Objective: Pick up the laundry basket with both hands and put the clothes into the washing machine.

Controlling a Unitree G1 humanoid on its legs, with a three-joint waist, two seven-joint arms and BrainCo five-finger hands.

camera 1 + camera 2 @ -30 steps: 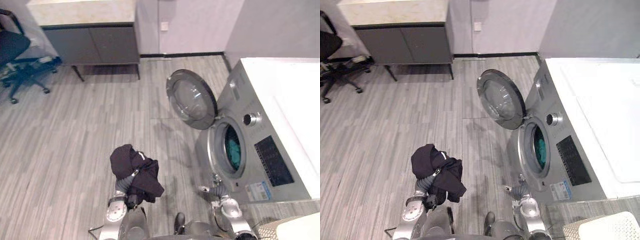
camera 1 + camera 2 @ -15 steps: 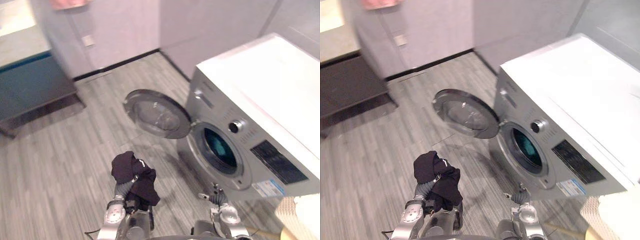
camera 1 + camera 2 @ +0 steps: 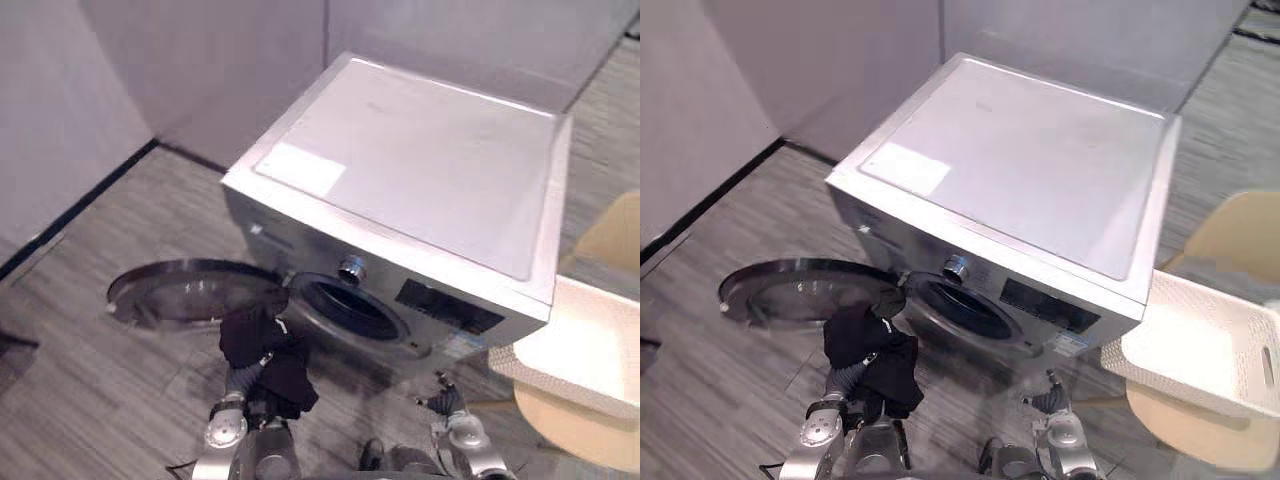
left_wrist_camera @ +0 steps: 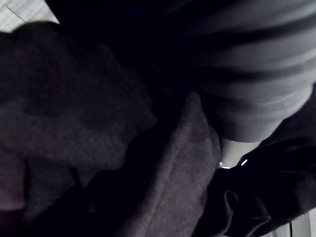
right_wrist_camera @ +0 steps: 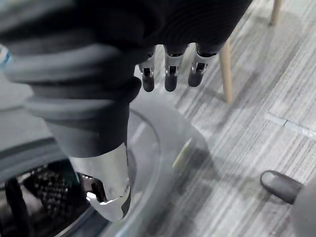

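A crumpled black garment point(image 3: 262, 348) was seen draped over the left hand point(image 4: 256, 74) at the lower centre of the frame, just in front of the dark round opening point(image 3: 350, 310) of the silver-grey, white-topped washing machine point(image 3: 420, 160). The machine's round glass door point(image 3: 185, 290) was swung open to the left. That hand was closed on the garment. The right hand point(image 5: 169, 74) was held relaxed and empty at the lower right. The white perforated plastic laundry basket point(image 3: 1200, 335) was set on a beige chair point(image 3: 1230, 230) at the right edge.

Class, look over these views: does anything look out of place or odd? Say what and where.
Yes: a black garment lies bunched over the left hand, not in the white basket, which sits apart on a pale chair right of the washer. The right hand hangs open, empty.
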